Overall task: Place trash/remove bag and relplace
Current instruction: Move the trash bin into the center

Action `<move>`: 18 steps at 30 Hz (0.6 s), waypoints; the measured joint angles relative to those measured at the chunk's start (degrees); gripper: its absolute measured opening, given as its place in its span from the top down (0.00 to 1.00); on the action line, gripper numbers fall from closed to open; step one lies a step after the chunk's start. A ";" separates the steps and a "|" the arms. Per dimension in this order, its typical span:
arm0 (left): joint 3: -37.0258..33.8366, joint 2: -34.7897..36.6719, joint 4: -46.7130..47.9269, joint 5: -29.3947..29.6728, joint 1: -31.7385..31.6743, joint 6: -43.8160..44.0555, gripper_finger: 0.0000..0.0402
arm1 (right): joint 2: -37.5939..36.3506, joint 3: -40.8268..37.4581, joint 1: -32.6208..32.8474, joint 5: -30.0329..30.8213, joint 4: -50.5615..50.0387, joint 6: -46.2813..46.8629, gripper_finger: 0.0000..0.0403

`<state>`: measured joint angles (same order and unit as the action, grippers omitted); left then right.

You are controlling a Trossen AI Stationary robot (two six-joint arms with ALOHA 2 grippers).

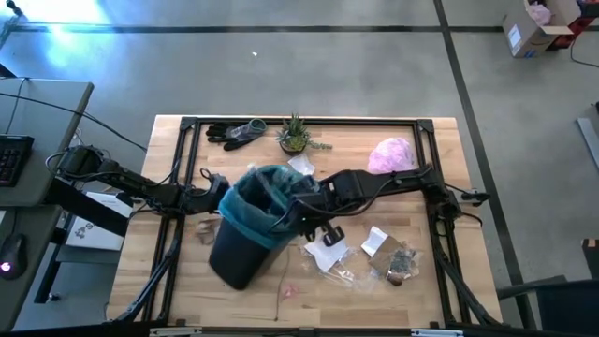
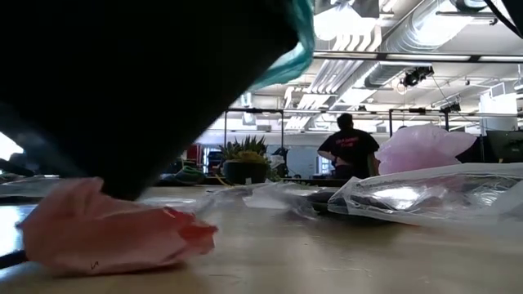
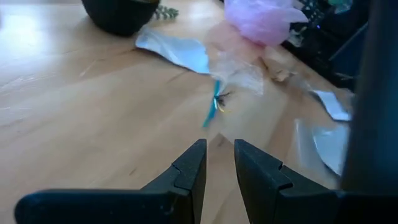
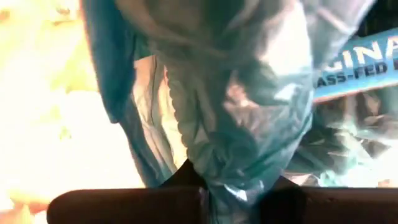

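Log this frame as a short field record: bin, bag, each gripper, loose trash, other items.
bin: black bin, tilted on the table
bag: teal bag lining the bin's mouth
left gripper: left gripper beside the bin's rim, fingers slightly apart, holding nothing
right gripper: right gripper shut on the bag at the rim
loose trash: wrappers and paper scraps right of the bin
other: plant, gloves, pink bag along the far edge

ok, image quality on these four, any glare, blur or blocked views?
High view: glare streak on the floor, top left. Low view: dark bin fills the upper left, pink scrap blurred. Right wrist view: overexposed on one side, teal bag soft. Left wrist view: background soft.
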<state>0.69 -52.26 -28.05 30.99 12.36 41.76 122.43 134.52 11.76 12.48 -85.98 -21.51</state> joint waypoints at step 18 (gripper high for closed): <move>0.00 -0.07 0.57 -0.90 0.11 -0.19 0.83 | -3.69 -0.37 -4.59 8.58 -4.60 -1.01 1.00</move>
<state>0.69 -52.34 -27.48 30.09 12.47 41.57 118.74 134.15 7.17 21.06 -90.59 -22.52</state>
